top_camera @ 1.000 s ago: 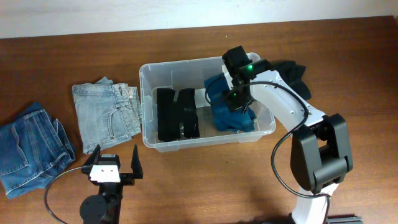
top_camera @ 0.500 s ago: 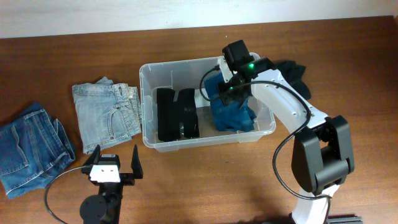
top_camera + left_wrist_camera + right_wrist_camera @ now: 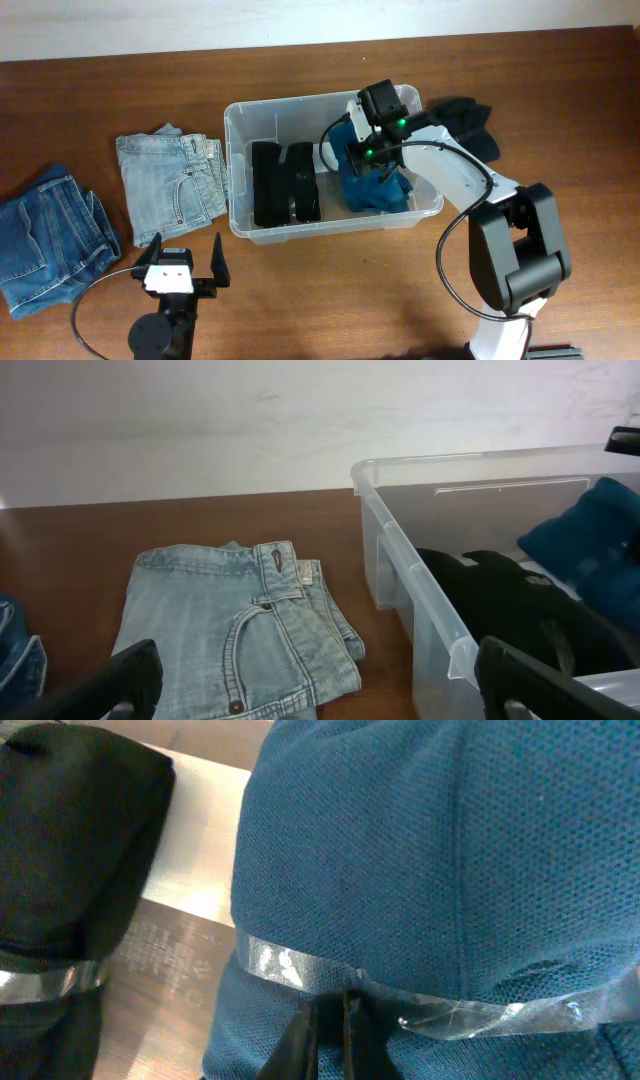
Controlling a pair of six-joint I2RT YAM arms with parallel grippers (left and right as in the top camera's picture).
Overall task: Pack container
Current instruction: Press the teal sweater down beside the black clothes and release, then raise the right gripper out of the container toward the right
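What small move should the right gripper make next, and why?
Probably open the right gripper and lift clear: its fingers look closed at the teal knit garment, which already lies inside the clear bin beside the black folded clothes.

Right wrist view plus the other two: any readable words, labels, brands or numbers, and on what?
No text can be read.
Faint grey print on the white label on the container floor: too blurred.
Small tag on the light jeans waistband: too small.
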